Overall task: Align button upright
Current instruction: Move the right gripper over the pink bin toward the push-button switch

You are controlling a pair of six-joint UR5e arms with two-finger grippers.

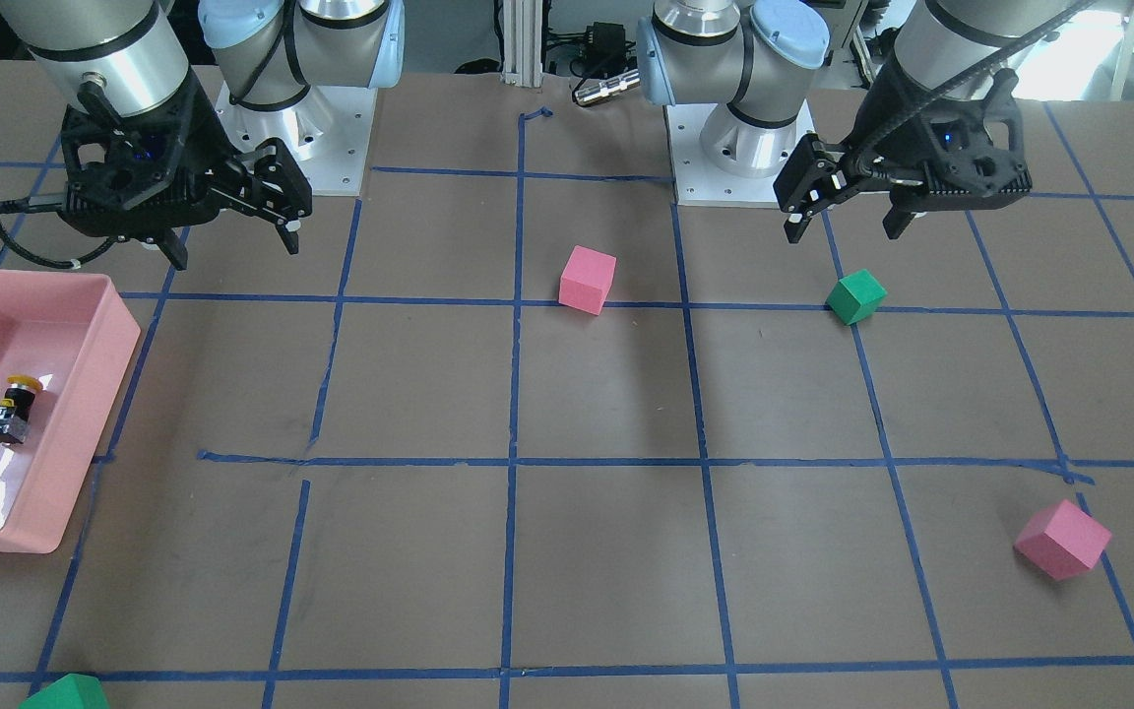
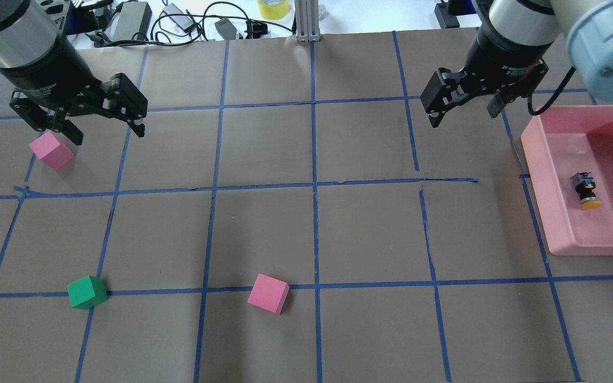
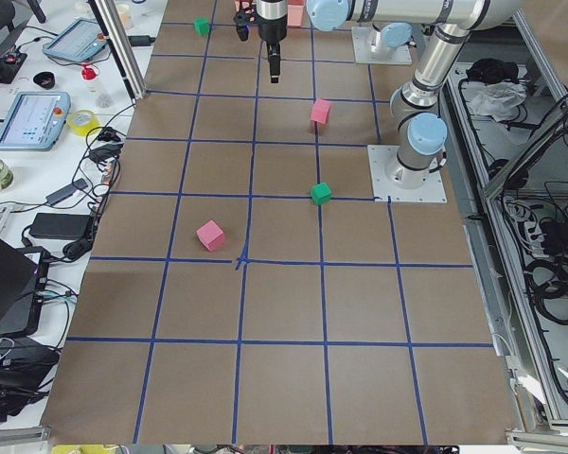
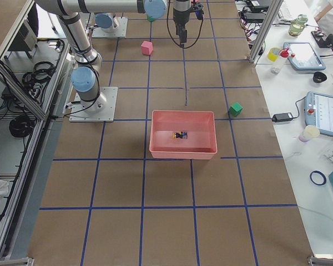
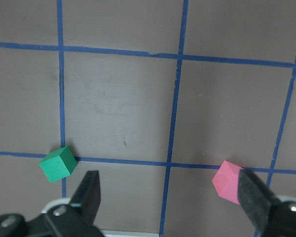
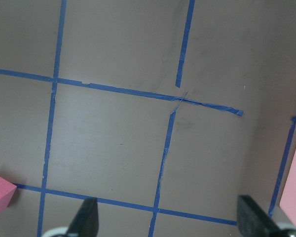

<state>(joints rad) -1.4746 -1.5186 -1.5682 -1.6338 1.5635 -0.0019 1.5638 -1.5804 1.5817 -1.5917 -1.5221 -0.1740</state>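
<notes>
The button (image 2: 586,190) lay on its side, not upright, on the floor of the pink tray (image 2: 546,197). Its yellow cap pointed toward my base and its blocky base pointed away. It lay apart from the tray's walls, and the tray sat at the right end of the surface (image 2: 370,229).

My right hand (image 2: 463,114) hung above the surface just left of the tray. Its fingers were spread wide with nothing between them, and it was well apart from the button.

My left hand (image 2: 107,133) hung over the far left part of the surface, also spread and empty. A pink cube (image 2: 51,150) sat on the surface close by one of its fingers. Nearer to me on the left stood a green cube (image 2: 87,291). A second pink cube (image 2: 268,293) lay near the middle, on a line of the blue tape. Another green cube (image 1: 65,692) showed at the far right edge, past the tray.
</notes>
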